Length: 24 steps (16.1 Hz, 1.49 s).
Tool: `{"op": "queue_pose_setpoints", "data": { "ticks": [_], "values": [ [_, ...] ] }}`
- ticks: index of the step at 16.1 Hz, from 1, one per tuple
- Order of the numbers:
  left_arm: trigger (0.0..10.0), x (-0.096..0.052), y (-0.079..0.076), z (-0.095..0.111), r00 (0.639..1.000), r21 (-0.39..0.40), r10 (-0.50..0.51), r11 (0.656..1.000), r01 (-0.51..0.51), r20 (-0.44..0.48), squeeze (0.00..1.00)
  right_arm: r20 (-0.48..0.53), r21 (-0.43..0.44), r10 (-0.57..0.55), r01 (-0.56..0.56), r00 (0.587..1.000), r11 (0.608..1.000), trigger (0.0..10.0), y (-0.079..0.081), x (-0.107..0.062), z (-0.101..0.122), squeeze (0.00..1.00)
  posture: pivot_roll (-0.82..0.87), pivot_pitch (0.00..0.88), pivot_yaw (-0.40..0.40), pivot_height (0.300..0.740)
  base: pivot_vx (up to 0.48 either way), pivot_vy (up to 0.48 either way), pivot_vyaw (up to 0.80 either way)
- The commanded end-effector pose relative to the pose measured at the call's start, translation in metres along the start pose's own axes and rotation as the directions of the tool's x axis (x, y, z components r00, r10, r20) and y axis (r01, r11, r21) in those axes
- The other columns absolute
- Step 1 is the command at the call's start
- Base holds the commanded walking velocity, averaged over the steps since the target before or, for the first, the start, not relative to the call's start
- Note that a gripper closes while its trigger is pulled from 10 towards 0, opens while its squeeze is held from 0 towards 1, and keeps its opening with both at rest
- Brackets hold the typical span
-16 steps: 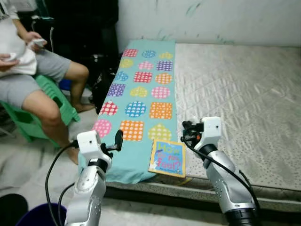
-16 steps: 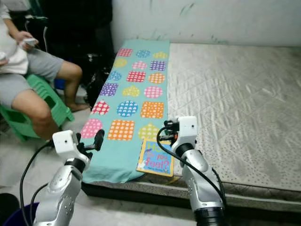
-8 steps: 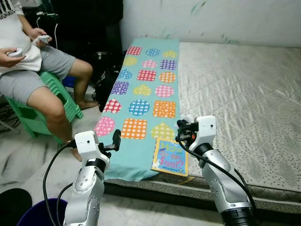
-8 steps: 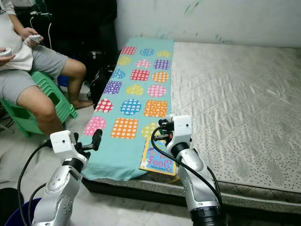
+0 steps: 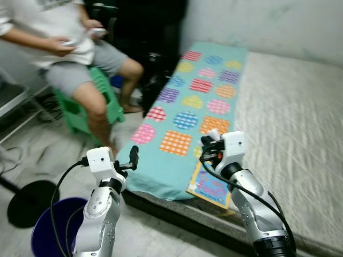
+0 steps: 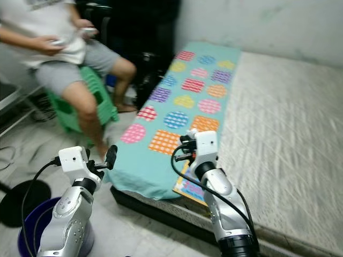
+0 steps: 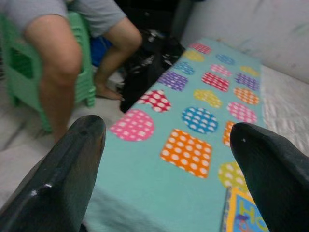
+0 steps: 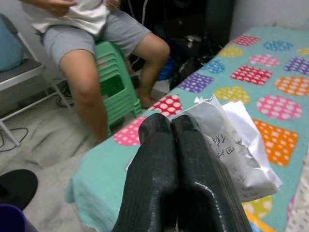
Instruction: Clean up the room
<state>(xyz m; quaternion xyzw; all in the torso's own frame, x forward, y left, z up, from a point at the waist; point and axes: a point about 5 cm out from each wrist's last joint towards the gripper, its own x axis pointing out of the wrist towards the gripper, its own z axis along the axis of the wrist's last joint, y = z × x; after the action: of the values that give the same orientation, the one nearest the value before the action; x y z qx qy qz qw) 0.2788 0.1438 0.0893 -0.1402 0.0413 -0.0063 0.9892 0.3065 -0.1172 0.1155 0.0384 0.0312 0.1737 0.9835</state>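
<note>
Your right gripper (image 8: 174, 159) is clamped on the crumpled paper (image 8: 227, 145) above the mattress's (image 5: 300, 123) front edge, left gripper (image 7: 164, 159) spread empty, so swinging toward the purple bin (image 5: 51, 230) could shake that thin pinch loose.

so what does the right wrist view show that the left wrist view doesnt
Right wrist view alone: the right gripper, fingers shut on a crumpled paper with writing, a grey chair and the person's torso and hands.

Left wrist view alone: the left gripper, fingers open and holding nothing, plus a corner of the picture book.

Both: the spotted teal cloth on the bed, the green stool and the seated person's leg.
</note>
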Motion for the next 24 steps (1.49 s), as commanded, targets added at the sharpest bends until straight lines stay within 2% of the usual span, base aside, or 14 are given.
{"op": "queue_pose_setpoints", "data": {
  "ticks": [1,6,11,19,22,24],
  "values": [
    [10.0,-0.0005,-0.0001,-0.0017,1.000,0.004,0.003,1.000,-0.003,-0.005,0.00,0.021,-0.003,0.016,-0.015,1.000,1.000,10.0,0.0038,0.0020,0.0045,0.00,-0.05,0.043,0.028,0.740,0.000,0.000,0.58],
    [10.0,-0.0017,0.0018,-0.0025,1.000,-0.006,0.019,1.000,-0.019,-0.006,0.00,0.022,-0.007,0.021,-0.020,1.000,1.000,10.0,0.0055,0.0026,0.0045,0.00,-0.05,0.049,0.024,0.740,0.000,0.000,0.58],
    [10.0,0.0017,-0.0060,0.0008,1.000,-0.024,-0.002,1.000,0.002,0.006,0.00,0.030,-0.020,0.026,-0.025,0.999,0.999,10.0,0.0070,0.0044,0.0065,0.00,-0.06,0.060,0.031,0.740,0.000,0.000,0.58],
    [10.0,0.0016,-0.0060,-0.0009,1.000,-0.033,-0.004,0.999,0.003,-0.007,0.00,0.028,-0.023,0.022,-0.022,0.999,0.999,10.0,0.0077,0.0031,0.0048,0.00,-0.06,0.067,0.033,0.740,0.000,0.000,0.80],
    [10.0,0.0020,-0.0053,-0.0011,1.000,-0.036,0.001,0.999,-0.001,-0.009,0.00,0.024,-0.006,0.015,-0.015,1.000,1.000,10.0,0.0059,0.0031,0.0047,0.00,-0.06,0.069,0.032,0.740,0.000,0.000,0.16],
    [10.0,0.0019,-0.0053,-0.0014,1.000,-0.034,0.000,0.999,0.000,-0.011,0.00,0.037,-0.058,0.035,-0.033,0.999,0.998,10.0,0.0089,0.0024,0.0067,0.00,-0.06,0.069,0.032,0.740,0.000,0.000,0.40]
  ]
}}
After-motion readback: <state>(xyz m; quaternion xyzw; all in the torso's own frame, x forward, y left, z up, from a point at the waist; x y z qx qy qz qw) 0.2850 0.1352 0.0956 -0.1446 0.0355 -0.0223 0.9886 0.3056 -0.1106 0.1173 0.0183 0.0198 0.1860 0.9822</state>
